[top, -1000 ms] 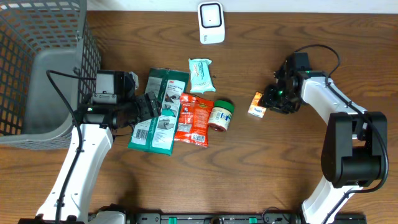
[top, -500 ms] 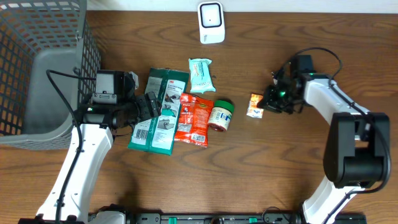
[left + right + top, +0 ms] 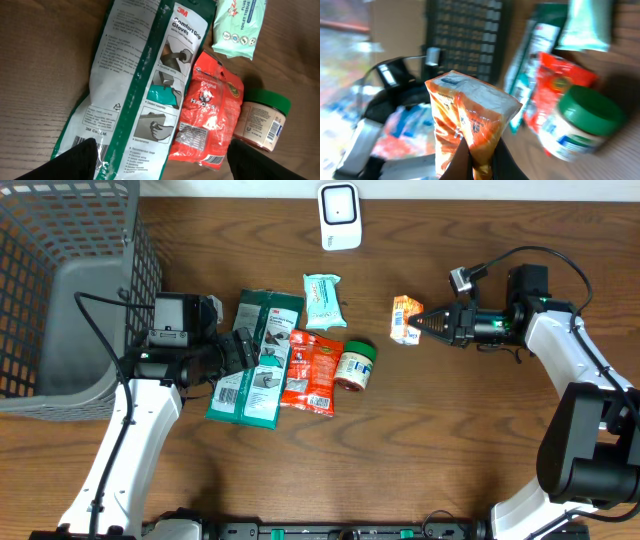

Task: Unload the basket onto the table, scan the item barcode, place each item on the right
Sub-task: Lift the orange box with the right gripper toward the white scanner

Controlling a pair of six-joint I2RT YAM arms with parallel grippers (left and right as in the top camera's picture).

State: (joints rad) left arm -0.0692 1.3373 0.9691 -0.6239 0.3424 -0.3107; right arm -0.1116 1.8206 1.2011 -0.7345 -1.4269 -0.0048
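An orange and white snack packet [image 3: 405, 319] [image 3: 470, 117] hangs above the table right of centre, pinched at one end by my right gripper [image 3: 422, 323] [image 3: 477, 161], which is shut on it. The white barcode scanner [image 3: 339, 216] stands at the table's back edge, apart from the packet. My left gripper [image 3: 238, 352] [image 3: 160, 162] is open and hovers over the lower end of the green and white 3M gloves pack [image 3: 256, 360] [image 3: 137, 85]; nothing is between its fingers.
A mint tissue pack [image 3: 324, 300] [image 3: 239, 27], a red snack bag [image 3: 312, 370] [image 3: 207, 115] and a green-lidded jar [image 3: 355, 365] [image 3: 262, 120] lie beside the gloves pack. A grey wire basket [image 3: 70, 290] fills the left end of the table.
My right gripper closed on the orange packet, lifted it off the table and swung back and left, turning to point left. The left arm has not moved.
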